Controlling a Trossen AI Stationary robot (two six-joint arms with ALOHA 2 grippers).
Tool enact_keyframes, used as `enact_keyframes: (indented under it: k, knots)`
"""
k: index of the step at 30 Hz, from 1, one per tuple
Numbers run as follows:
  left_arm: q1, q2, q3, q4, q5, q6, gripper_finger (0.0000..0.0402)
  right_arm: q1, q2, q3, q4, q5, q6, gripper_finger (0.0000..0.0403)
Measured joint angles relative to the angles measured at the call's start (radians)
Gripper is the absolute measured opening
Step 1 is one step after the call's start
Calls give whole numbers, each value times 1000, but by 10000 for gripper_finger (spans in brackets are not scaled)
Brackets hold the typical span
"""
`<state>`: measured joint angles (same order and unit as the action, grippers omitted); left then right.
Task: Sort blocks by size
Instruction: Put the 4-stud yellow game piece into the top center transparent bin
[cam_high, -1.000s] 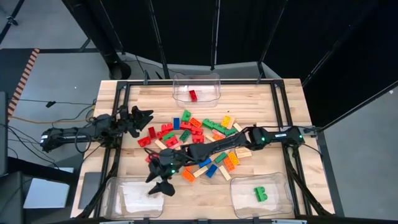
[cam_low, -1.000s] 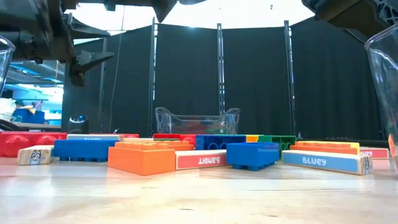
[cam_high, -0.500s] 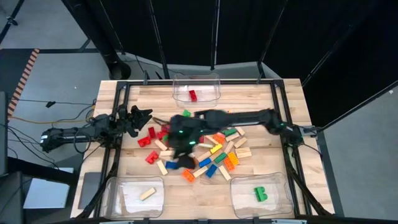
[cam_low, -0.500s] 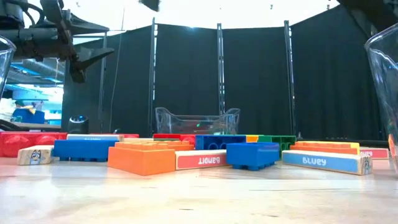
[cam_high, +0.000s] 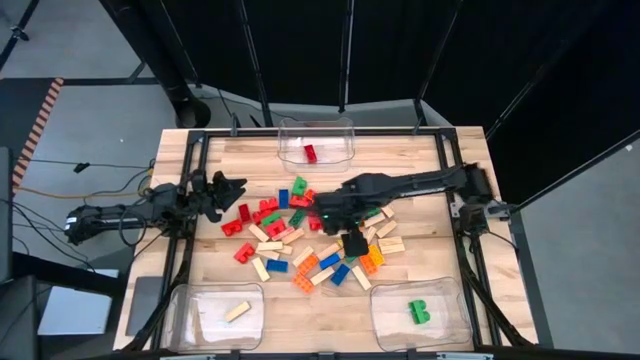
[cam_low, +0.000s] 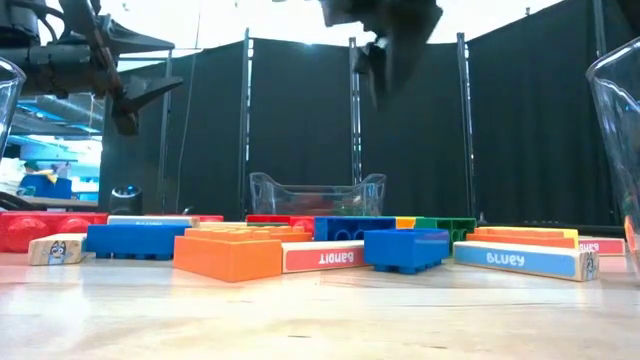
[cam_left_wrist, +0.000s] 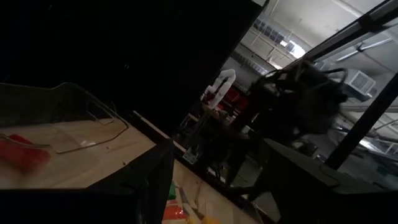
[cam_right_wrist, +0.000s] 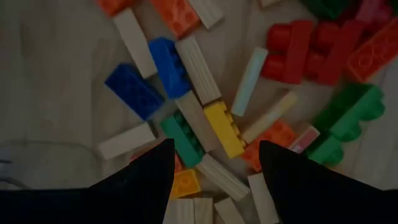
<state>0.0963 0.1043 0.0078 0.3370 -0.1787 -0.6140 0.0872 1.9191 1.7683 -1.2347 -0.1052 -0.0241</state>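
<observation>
Right gripper (cam_high: 352, 243) hung fingers-apart and empty over the mid-frame pile of studded plastic and pale wooden blocks (cam_high: 300, 232); best to centre on one exposed piece before descending, while left gripper (cam_high: 228, 189), also spread, waited centre-left.

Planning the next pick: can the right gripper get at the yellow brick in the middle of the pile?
Probably yes: the right gripper hovers open above the yellow brick, nothing over it, though neighbouring blocks crowd its sides.

Mixed-colour blocks (cam_high: 320, 235) heaped mid-table, w/ few already in bins.
</observation>
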Motion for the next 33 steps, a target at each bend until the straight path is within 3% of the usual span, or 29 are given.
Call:
enact_keyframes:
  k: [5,11,23,27,33]
  knots:
    - [0,0,0,-25,-1,0,245,3,-70,-290,296,50,-34,239]
    - [0,0,0,-29,-3,0,245,5,-44,-446,416,36,-49,244]
    - [0,0,0,-68,-11,5,245,0,22,-489,542,35,-83,215]
    - [0,0,0,-85,-12,5,245,-5,22,-489,531,60,-81,157]
    - [0,0,0,-83,-13,6,245,-7,22,-489,510,82,-82,20]
